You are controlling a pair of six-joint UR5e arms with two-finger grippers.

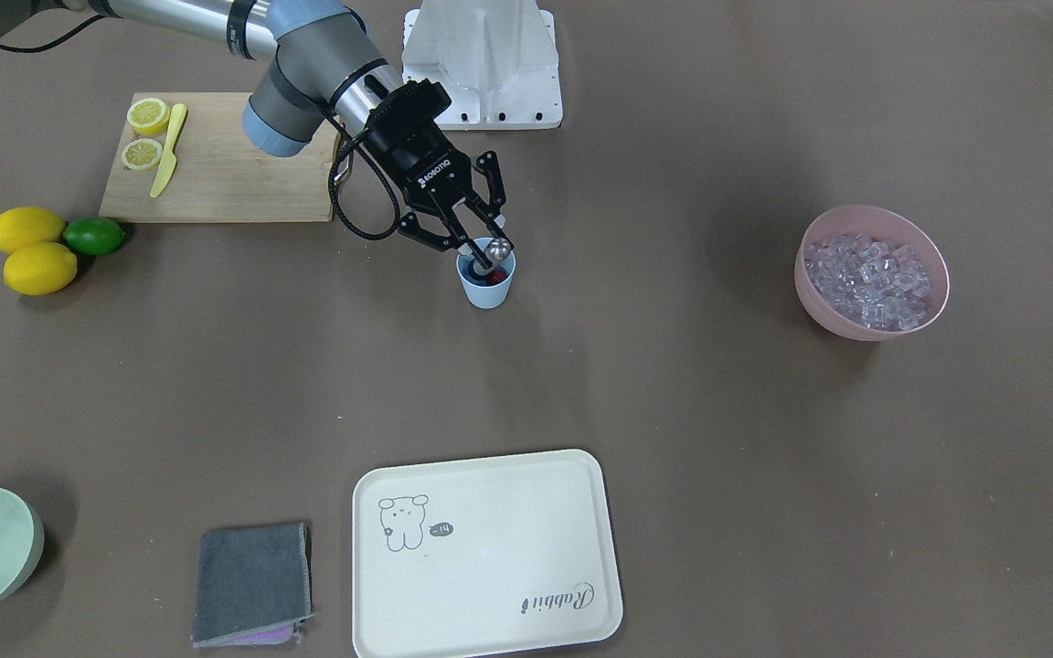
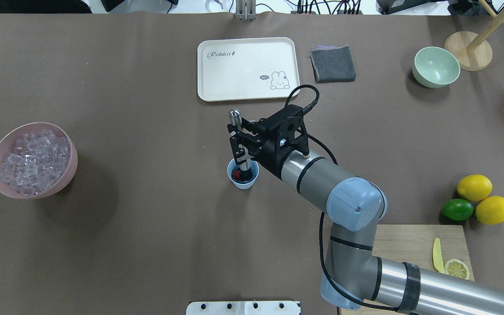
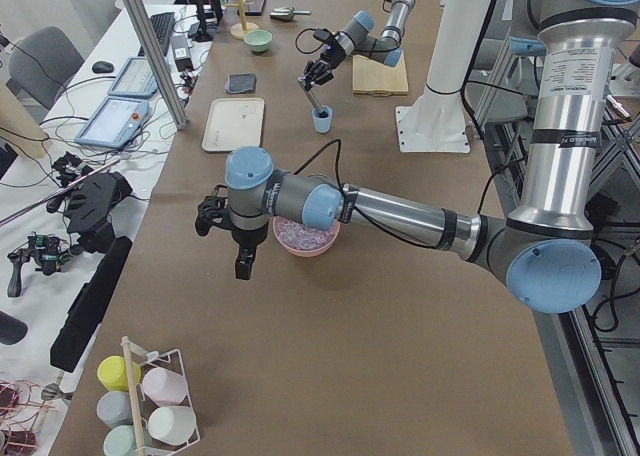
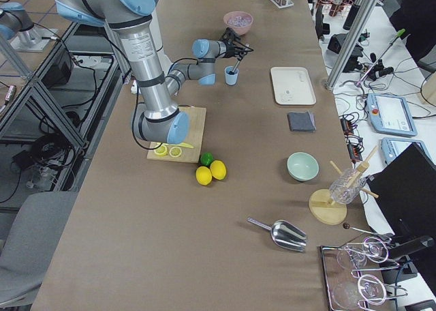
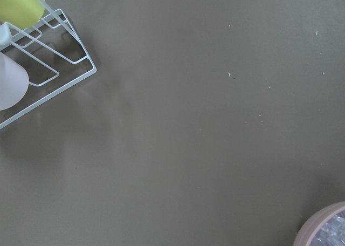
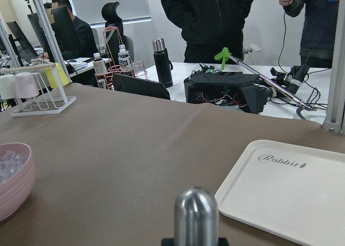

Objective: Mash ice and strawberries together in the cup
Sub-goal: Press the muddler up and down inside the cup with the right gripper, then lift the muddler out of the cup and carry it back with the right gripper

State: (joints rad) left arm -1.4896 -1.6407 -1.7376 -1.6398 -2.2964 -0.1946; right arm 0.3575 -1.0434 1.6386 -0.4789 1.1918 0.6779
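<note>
The light-blue cup [image 1: 487, 291] stands mid-table and also shows in the overhead view [image 2: 243, 180]. A red strawberry [image 2: 236, 175] lies inside it. My right gripper [image 2: 239, 142] is just above the cup, shut on a metal muddler [image 2: 234, 116] that stands upright with its dark lower end down in the cup. The muddler's rounded top fills the bottom of the right wrist view [image 6: 196, 211]. The ice [image 2: 33, 157] fills the pink bowl [image 2: 70, 168] far from the cup. I cannot tell whether ice is in the cup. My left gripper [image 3: 243, 264] hangs beside the pink bowl; it is open.
A cream tray [image 2: 247, 68], a grey cloth [image 2: 333, 63] and a pale green bowl [image 2: 435, 66] lie along the far side. Two lemons [image 2: 474, 187] and a lime [image 2: 457, 209] sit near a cutting board [image 1: 216, 169] with lemon halves and a yellow knife. A cup rack [image 5: 43, 57] stands near my left arm.
</note>
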